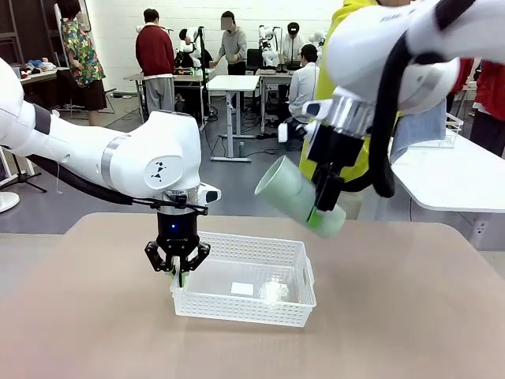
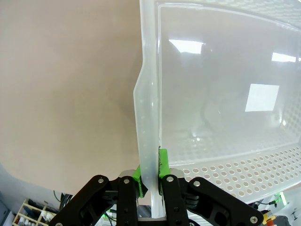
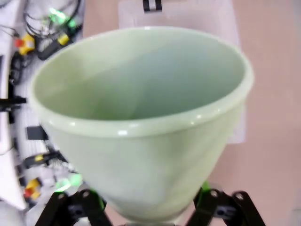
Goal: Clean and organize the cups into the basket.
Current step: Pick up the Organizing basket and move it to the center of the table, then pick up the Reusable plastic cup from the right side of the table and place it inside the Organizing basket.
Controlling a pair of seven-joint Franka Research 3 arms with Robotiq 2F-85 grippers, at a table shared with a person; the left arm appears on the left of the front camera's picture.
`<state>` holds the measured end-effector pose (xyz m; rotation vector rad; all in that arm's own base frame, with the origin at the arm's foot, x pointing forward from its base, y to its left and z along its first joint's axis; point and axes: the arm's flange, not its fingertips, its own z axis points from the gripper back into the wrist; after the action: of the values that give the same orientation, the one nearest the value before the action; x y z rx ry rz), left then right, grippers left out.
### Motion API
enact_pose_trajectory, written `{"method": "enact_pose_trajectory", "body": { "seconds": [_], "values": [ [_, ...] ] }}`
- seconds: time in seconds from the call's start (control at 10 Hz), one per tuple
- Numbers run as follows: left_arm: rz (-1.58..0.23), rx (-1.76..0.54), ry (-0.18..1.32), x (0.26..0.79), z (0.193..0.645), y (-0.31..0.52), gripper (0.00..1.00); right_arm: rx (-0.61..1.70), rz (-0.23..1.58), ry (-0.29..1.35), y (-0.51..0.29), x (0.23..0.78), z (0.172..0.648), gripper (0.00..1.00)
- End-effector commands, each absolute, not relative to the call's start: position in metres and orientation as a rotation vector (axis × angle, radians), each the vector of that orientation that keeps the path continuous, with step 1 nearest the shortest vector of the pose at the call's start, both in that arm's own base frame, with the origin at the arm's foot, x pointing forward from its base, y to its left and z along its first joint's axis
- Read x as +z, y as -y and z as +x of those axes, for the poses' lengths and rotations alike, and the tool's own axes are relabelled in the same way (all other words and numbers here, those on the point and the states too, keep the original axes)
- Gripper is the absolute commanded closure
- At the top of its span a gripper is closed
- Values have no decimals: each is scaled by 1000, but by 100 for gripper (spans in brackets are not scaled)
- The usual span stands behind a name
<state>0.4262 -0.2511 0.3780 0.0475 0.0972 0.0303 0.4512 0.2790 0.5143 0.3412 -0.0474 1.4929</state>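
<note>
In the front view the left end effector points straight down at the lower left of centre, its fingers closed tight on the left-hand rim of the basket. The left wrist view shows the two green pads pinching that thin rolled edge from both sides. The basket rests on the counter at the lower middle of the frame.

The right end effector hangs at the upper right of centre, jaws spread fairly wide and clamped around the narrow base end of the mint green cup. The cup is off the counter, tilted almost onto its side, mouth toward the frame's left, above the basket's far right corner.
</note>
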Motion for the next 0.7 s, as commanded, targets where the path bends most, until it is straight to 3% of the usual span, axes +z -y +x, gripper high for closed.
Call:
{"method": "enact_pose_trajectory", "body": {
  "seconds": [0.0, 0.3, 0.6],
  "values": [
    [50, 28, -92, 379, 426, 251, 100, 1499, 270, -56, -309, 503, 465, 19],
    [50, 28, -92, 379, 426, 251, 100, 1564, 137, -153, -356, 461, 460, 19],
    [50, 28, -92, 379, 426, 251, 100, 1596, 75, -130, -362, 447, 452, 19]
  ]
}}
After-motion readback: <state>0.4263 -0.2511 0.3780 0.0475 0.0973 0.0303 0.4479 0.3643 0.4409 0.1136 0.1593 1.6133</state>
